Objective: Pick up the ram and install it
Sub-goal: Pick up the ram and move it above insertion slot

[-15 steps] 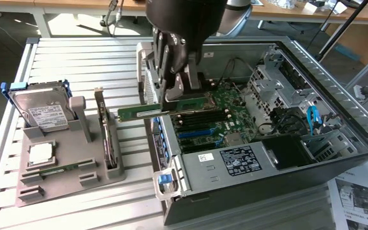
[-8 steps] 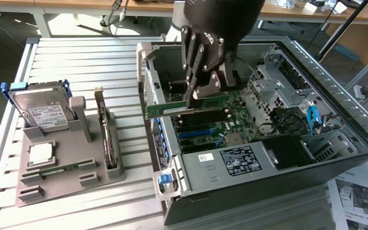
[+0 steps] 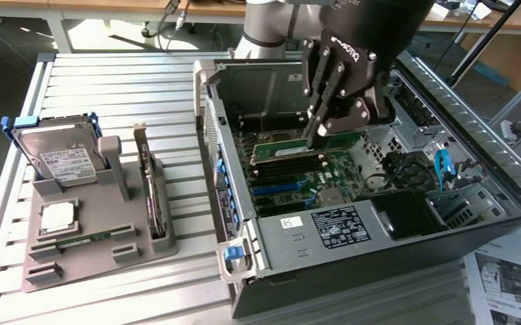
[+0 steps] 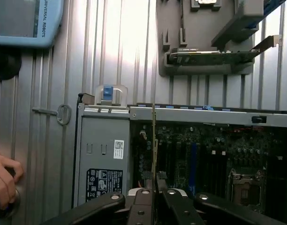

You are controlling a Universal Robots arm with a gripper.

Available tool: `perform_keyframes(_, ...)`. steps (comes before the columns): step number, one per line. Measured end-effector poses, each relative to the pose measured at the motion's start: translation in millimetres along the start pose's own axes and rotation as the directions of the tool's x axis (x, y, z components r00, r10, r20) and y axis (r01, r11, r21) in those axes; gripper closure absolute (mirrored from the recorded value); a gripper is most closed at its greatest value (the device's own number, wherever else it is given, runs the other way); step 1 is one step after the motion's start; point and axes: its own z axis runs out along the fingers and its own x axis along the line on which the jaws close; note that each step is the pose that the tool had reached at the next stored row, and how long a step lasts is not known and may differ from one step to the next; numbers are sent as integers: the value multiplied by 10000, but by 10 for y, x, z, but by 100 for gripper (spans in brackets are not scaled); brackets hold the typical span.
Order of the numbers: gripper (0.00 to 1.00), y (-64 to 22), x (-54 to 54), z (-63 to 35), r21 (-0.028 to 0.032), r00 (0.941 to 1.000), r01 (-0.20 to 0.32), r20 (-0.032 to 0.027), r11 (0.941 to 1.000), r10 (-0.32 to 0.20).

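My gripper (image 3: 313,137) reaches down into the open computer case (image 3: 351,230) and is shut on the ram (image 3: 280,151), a thin green stick. It holds the stick lengthwise high above the dark memory slots (image 3: 283,172) of the motherboard (image 3: 332,177). In the wrist view the ram (image 4: 154,140) shows edge-on as a thin line rising from between the fingers (image 4: 142,199) of my gripper (image 4: 154,192), over the motherboard (image 4: 214,154). A second, similar green stick (image 3: 81,238) lies in the grey holder (image 3: 143,254) at the exterior view's left.
The grey holder also carries a hard drive (image 3: 61,159), a dark expansion card on edge (image 3: 152,193) and a square silver chip (image 3: 59,215). Blue cables (image 3: 441,169) sit in the case. A person's hand (image 4: 3,183) and a teach pendant (image 4: 26,21) are beside the case.
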Motion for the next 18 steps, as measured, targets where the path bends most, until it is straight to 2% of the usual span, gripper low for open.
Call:
perform_keyframes(2, 87, -127, 7, -6, -6, 10000, -2, -6, 10000, 2)
perform_keyframes(4, 87, -209, 11, -11, -10, 10000, -2, -12, 10000, 2)
perform_keyframes(5, 87, -314, 17, -16, -15, 10000, -5, -16, 10000, 5)
perform_keyframes(6, 87, -376, 20, -19, -18, 10000, -4, -19, 10000, 4)
perform_keyframes(18, 87, -900, 48, -42, -37, 10000, -8, -40, 10000, 8)
